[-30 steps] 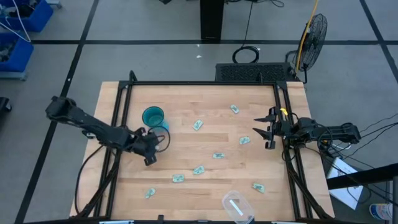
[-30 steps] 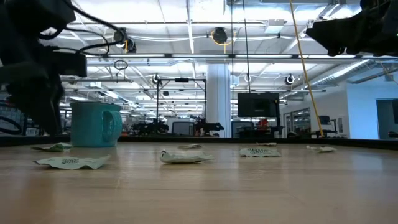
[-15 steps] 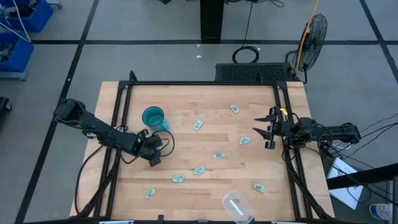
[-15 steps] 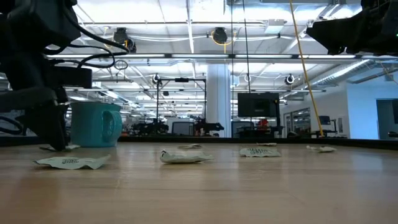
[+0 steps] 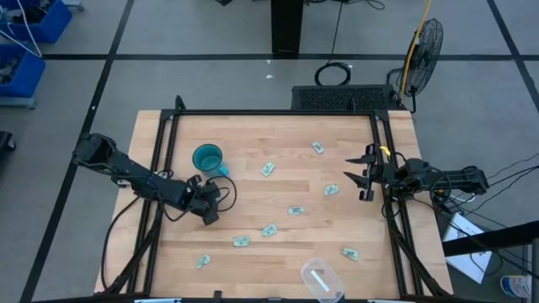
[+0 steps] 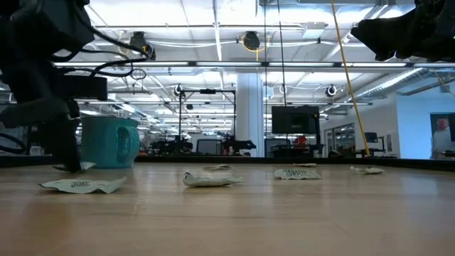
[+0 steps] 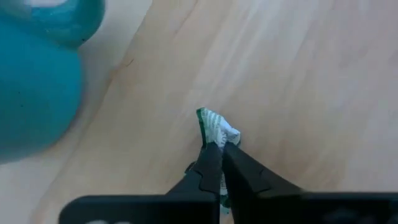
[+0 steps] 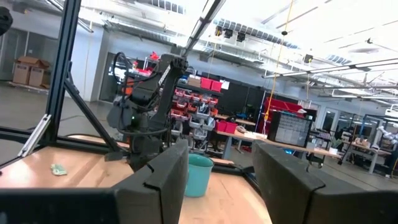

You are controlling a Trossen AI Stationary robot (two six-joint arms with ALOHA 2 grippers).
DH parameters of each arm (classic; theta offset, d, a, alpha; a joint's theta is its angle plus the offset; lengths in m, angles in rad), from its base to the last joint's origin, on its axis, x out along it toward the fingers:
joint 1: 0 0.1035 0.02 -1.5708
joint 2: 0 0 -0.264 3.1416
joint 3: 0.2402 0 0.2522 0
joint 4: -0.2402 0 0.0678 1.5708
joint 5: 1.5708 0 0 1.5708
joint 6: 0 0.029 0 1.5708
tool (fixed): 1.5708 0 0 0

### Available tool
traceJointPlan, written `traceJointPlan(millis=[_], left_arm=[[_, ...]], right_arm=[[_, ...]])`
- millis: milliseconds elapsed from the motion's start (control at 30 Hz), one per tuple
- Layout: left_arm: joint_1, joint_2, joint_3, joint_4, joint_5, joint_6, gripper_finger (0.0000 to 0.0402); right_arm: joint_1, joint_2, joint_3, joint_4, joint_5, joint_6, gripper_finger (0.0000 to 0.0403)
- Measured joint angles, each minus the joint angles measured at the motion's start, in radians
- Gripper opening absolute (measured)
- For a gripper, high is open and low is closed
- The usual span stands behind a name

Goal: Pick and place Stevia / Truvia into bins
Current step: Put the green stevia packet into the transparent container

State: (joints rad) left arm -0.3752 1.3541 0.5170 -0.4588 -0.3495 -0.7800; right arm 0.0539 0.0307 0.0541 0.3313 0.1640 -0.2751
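My left gripper (image 5: 209, 210) stands low over the table, just on the near side of the teal mug (image 5: 207, 158), shut on one pale green and white sachet (image 7: 217, 129). Several more sachets lie flat on the wood, among them one (image 5: 269, 169), another (image 5: 296, 210) and a third (image 5: 241, 241). The clear tub (image 5: 322, 280) stands at the near edge. My right gripper (image 5: 362, 177) hangs open above the table's right side, with nothing between its fingers. My left gripper pinches the sachet between its two fingertips (image 7: 211, 158). The part that shows (image 7: 219, 132) sticks out beyond the tips, crumpled and standing on edge. The fingers come from above, pointing down. In the low view the sachet (image 6: 85, 166) sits at table height.
A black frame (image 5: 269, 113) runs around the wooden table top. A fan (image 5: 424, 46) and a cable coil (image 5: 334, 74) are on the floor beyond the far edge. Bare wood lies between the mug and the sachets in the middle.
My left gripper has gone a little toward the table's near edge and down to the table, beside the mug, onto a sachet. My right gripper has kept still.
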Motion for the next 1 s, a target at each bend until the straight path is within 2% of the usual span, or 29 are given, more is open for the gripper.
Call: traceJointPlan(millis=[100,200,333,400,500,667,867,1000], left_arm=[[0.004,-0.005,-0.001,0.149,-0.010,0.033,0.0014],[0.019,-0.005,-0.001,0.378,-0.010,0.121,0.0019],[0.051,-0.005,0.005,0.702,0.033,0.309,0.0008],[0.071,0.011,0.046,0.766,0.066,0.378,0.0006],[0.090,0.078,0.163,0.747,0.101,0.489,0.0015],[0.109,0.311,0.431,0.705,0.236,0.682,0.0021],[0.115,0.581,0.741,0.601,0.484,0.788,0.0013],[0.077,0.710,0.902,0.547,0.560,0.856,0.0024]], right_arm=[[0.000,0.000,0.000,0.001,0.000,-0.002,0.0171],[0.000,0.000,0.000,0.001,0.021,-0.003,0.0171],[0.000,0.000,0.000,0.009,0.128,-0.001,0.0171],[0.000,0.001,0.000,0.011,0.182,0.000,0.0171],[0.000,0.003,0.000,0.011,0.206,0.024,0.0171],[0.000,0.011,0.000,0.057,0.202,0.062,0.0171],[0.000,0.017,0.000,0.078,0.202,0.078,0.0171],[0.000,0.018,0.000,0.085,0.202,0.077,0.0171]])
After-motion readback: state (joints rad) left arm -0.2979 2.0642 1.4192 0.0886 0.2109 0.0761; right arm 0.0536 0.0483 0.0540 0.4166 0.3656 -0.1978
